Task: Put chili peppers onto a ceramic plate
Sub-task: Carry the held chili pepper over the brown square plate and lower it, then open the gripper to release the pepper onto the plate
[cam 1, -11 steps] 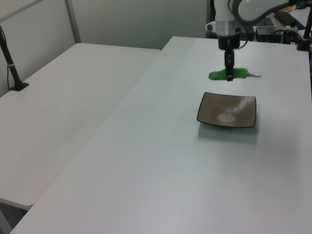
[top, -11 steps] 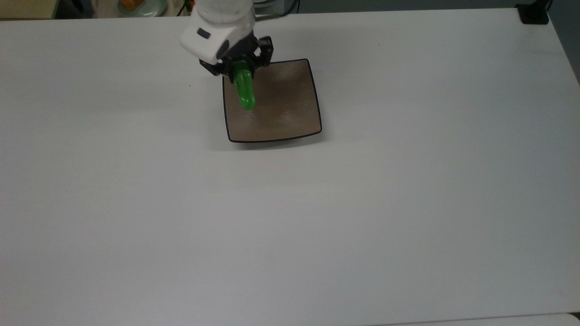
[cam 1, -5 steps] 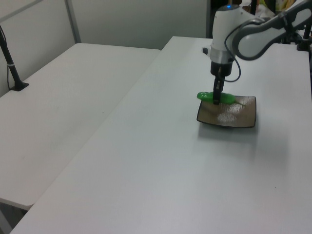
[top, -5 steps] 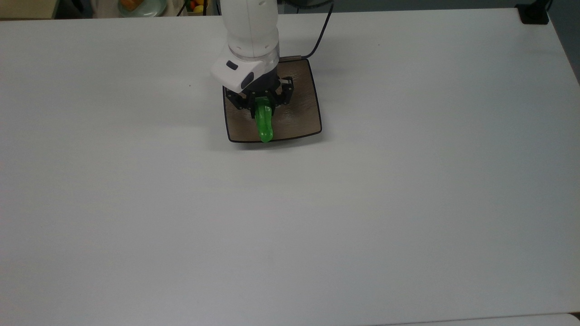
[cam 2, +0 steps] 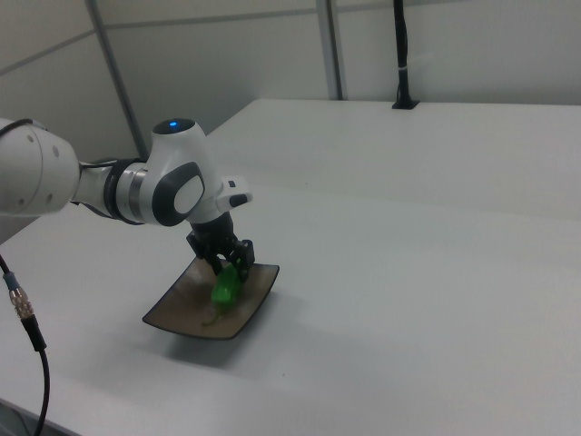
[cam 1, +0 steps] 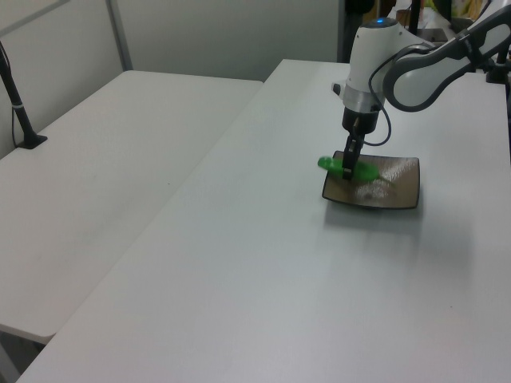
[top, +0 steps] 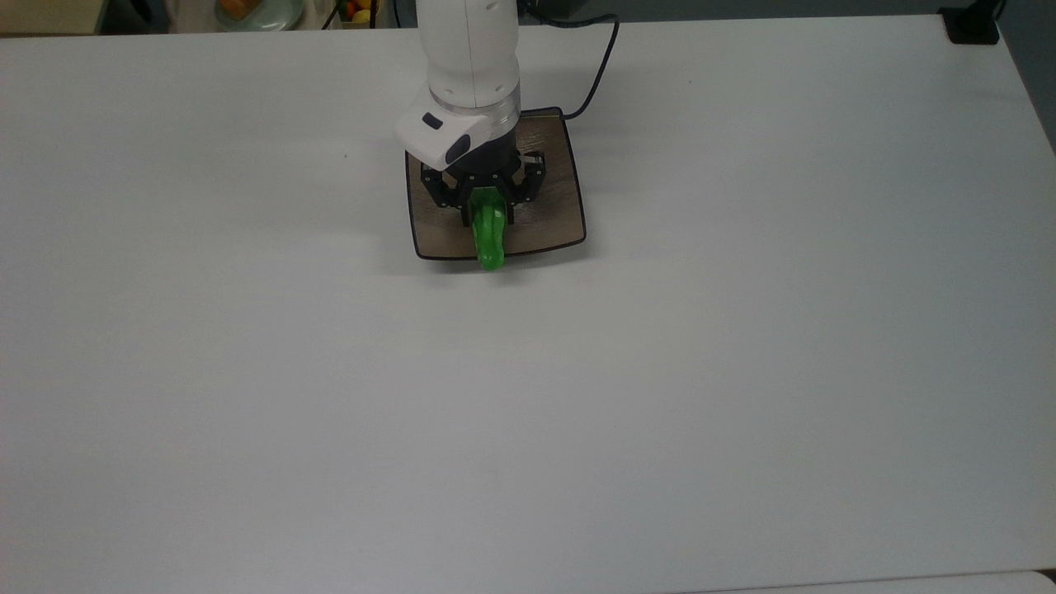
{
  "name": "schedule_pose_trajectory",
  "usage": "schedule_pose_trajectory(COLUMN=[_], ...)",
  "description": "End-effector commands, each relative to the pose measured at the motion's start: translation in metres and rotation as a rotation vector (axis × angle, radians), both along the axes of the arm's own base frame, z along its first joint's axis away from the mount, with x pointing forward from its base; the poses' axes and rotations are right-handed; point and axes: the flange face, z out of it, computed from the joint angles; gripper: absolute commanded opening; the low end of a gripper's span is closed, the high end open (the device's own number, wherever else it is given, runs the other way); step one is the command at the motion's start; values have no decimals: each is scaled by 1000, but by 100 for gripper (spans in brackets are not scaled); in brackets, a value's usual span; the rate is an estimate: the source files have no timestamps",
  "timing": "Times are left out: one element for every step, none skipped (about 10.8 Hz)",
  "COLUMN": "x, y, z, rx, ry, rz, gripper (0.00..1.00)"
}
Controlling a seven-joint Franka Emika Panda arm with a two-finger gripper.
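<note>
Since half a second ago the gripper [top: 488,213] has carried the chili pepper [top: 489,238] a little further toward the bottom of the top view, so the pepper's green tip now pokes just past the lower rim of the ceramic plate [top: 559,216]; a second ago it hung over the plate's upper left corner. Its fingers are opening around the pepper's upper end, and the body of the pepper trails down from them.

One pepper, one plate and one arm make up the count. The plate sits in the upper middle of the top view on the white table [top: 742,371], with the arm's white wrist covering much of its upper left part.

In the left view the gripper [cam 1: 348,169] stands over the plate's [cam 1: 399,188] left edge in the upper right of the frame, and the pepper [cam 1: 342,167] lies roughly level, its left end out beyond the rim.

In the right view, lower left of centre, the gripper [cam 2: 232,262] has the pepper [cam 2: 224,285] over the plate [cam 2: 182,309], near its far right side. Whether the pepper touches the plate cannot be told.
</note>
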Motion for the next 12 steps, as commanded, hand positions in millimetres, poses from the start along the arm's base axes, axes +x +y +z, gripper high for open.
schedule_pose_trajectory(x=[-6,-7,-8,-9,-11,-14,-16,-19,-21,-25,-29,-37], y=[5,5,5,5,4,4,3,4,6,12,15,24], z=[6,8,14,32,50,74,100,127,157,181,201,219], rx=[11,9,6,2,-7,-13,-17,-21,-26,-31,-36,-39], ry=[-11,-7,6,18,45,64,74,91,109,137,157,169], rz=[-31,-30,-31,-32,-31,-32,-33,-31,-28,-16,-11,8], gripper=[100,100,100,100,100,100,100,100,100,100,100,100])
